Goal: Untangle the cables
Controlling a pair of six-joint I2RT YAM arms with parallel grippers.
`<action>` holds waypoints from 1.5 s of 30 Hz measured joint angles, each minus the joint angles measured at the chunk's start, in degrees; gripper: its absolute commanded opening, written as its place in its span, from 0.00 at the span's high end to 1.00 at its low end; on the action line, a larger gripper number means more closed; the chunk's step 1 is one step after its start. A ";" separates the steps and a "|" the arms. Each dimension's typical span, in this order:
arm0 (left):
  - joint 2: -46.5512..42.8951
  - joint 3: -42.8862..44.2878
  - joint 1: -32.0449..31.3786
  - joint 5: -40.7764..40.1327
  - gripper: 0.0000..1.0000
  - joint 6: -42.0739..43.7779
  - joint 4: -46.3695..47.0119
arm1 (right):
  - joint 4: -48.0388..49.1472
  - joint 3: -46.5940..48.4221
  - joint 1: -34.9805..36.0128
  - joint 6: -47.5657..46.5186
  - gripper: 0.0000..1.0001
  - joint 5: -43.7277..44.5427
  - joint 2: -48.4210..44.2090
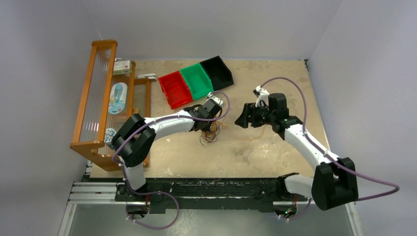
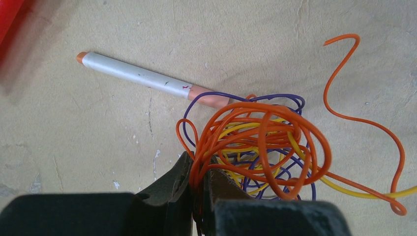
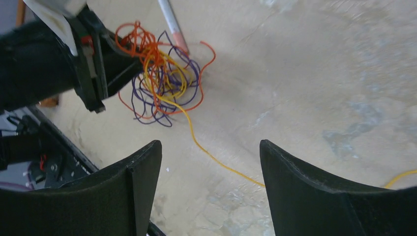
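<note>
"Well, where has that knot of cables (image 2: pixel 255 142) got to?"

"Middle of the bench (image 1: pixel 255 147), right at the tip of the left arm (image 1: pixel 167 123). There's a marker pen (image 2: pixel 147 78) lying beside it, its pinkish end touching the loops. The left jaws are closed on a bunch of orange strands at the near edge of the clump."

"And the other side?"

"The right jaws are spread wide with nothing between them, hanging over bare bench a little apart from the tangle."

"How do you reckon that wire handles?"

"Featherlight, I'd say, and springy. It holds its curl instead of lying flat. Tug one strand and I'd expect the whole clump to skate along with it unless something pins it, which that left pinch looks good for. The coating looks smooth, so a thin strand might slip through a loose grip. Not fragile, but a hard yank could cinch the knot tighter."

"So where would you grab?"

"A free run. The yellow strand (image 3: pixel 216 157) trails out of the clump across the bench towards the right arm (image 1: pixel 305 140), clear of everything. Failing that, the orange tail (image 2: pixel 354 88) curling out on its own."
</note>
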 measured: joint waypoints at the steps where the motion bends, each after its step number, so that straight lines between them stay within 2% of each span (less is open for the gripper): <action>1: 0.00 0.00 0.00 0.00 1.00 0.00 0.07 | 0.26 -0.81 0.59 -0.13 0.27 -1.31 0.90; 8: 0.00 0.00 0.00 0.02 1.00 -0.04 0.13 | 6.64 -3.56 2.91 -0.04 0.32 -5.73 5.88; 19: 0.00 -0.02 0.00 0.04 1.00 -0.04 0.33 | 18.12 -5.97 6.47 2.03 0.45 -5.79 15.80; 23: 0.00 -0.02 0.00 0.07 1.00 -0.04 0.35 | 21.90 -6.05 7.39 3.17 0.69 -5.66 20.44; 26: 0.00 -0.02 0.00 0.07 0.99 -0.04 0.42 | 24.59 -6.21 7.69 4.76 0.93 -5.07 22.14; 27: 0.00 -0.02 0.00 0.04 0.95 -0.04 0.48 | 25.16 -6.34 7.78 5.14 0.99 -4.66 22.36; 28: 0.00 -0.02 0.00 0.07 0.91 -0.07 0.52 | 26.03 -6.60 7.82 5.81 1.00 -4.24 22.27; 34: 0.02 -1.29 0.00 0.28 0.65 -1.09 2.78 | 27.74 -7.63 7.80 8.98 1.00 -0.66 20.04; 35: 0.11 -1.57 0.00 0.48 0.51 -1.44 3.50 | 27.76 -7.93 7.80 9.42 1.00 0.26 19.45; 36: 0.26 -1.68 0.00 0.63 0.44 -1.53 3.89 | 27.71 -8.15 7.80 9.68 1.00 0.74 18.91; 40: 1.40 -2.56 0.00 1.44 0.38 -2.95 6.78 | 26.64 -8.68 7.80 10.58 1.00 3.43 16.35; 45: 3.67 -3.32 0.00 1.77 0.37 -4.35 10.12 | 22.69 -8.68 7.82 10.80 1.00 6.62 12.33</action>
